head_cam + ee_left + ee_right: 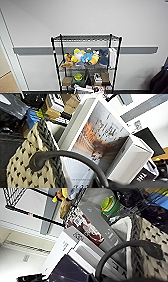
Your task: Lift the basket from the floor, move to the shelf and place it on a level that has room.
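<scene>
Since the top level of the shelf lay bare, the basket, laden with boxes, rode close by both wrists; I could not tell either pincer's state.

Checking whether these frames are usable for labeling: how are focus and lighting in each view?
Head view: evenly lit, soft; plush toys on the shelf blur together. Left wrist view: basket weave readable, box print smeared. Right wrist view: bright wall, green lid distinct.

Plush toys, boxes, green container
</scene>
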Robot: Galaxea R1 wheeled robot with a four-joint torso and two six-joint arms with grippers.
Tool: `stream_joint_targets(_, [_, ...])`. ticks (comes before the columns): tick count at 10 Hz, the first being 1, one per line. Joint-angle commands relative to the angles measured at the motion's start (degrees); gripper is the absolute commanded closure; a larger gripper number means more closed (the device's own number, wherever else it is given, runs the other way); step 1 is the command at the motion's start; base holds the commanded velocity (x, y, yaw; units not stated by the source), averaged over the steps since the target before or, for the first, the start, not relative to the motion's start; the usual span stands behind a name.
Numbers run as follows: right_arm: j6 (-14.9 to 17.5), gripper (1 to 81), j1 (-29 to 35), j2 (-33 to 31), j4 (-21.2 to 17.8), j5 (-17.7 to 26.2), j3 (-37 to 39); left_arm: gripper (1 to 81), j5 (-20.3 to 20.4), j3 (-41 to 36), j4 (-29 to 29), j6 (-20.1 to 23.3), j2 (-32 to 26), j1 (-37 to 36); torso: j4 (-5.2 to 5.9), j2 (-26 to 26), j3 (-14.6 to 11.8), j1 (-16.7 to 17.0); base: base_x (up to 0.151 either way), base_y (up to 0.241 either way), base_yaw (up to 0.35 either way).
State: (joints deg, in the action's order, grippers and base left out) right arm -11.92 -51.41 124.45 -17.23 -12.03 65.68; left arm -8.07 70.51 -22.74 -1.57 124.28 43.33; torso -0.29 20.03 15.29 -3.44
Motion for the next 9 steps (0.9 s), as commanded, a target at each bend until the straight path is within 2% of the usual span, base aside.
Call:
stream_joint_targets(1, [0.1, 81.1, 7.6, -0.5, 1.9, -0.2, -4.8, 81.1, -0.8, -3.3, -1.2, 0.6, -0.3, -7.6, 0.0, 0.0, 0.0, 0.0, 0.127, 0.0, 0.0])
stream_joint_targets(9, [0.0, 81.1, 7.7, -0.3, 1.9, -0.1, -4.8, 81.1, -0.8, -3.4, -1.2, 0.7, -0.3, -7.6, 0.0, 0.0, 0.0, 0.0, 0.127, 0.0, 0.0])
